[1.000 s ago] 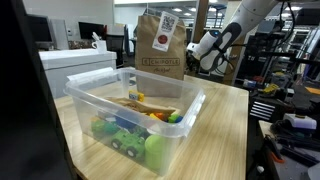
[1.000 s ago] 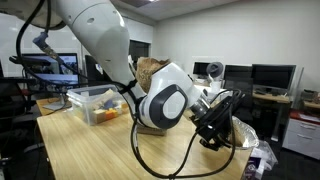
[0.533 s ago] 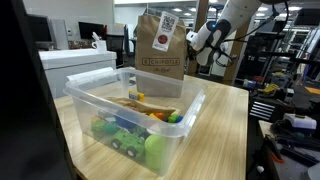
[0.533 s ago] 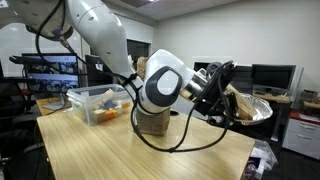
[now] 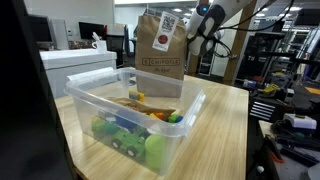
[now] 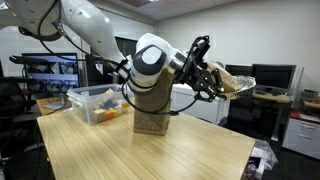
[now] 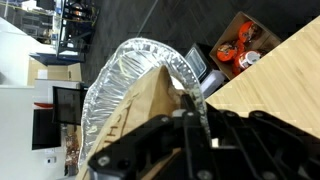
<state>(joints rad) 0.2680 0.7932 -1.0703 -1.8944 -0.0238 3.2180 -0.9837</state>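
Note:
My gripper (image 6: 207, 80) is shut on the rim of a round foil tray (image 6: 237, 83) and holds it in the air, tilted, beside the brown paper bag (image 6: 152, 121). In the wrist view the crinkled foil rim (image 7: 140, 55) runs between the jaws of the gripper (image 7: 187, 108). A tan, board-like piece (image 7: 140, 105) lies inside the tray. In an exterior view the gripper (image 5: 205, 20) is high up by the top right of the paper bag (image 5: 160, 45). The tray is hard to make out there.
A clear plastic bin (image 5: 190, 108) with green and orange toys stands on the wooden table (image 5: 225, 125) in front of the bag. It also shows in an exterior view (image 6: 95, 103). Desks and monitors (image 6: 270, 75) stand behind. An open box (image 7: 243, 42) sits on the floor.
The arm has swung up to high near the top of the paper bag, carrying the foil tray with it.

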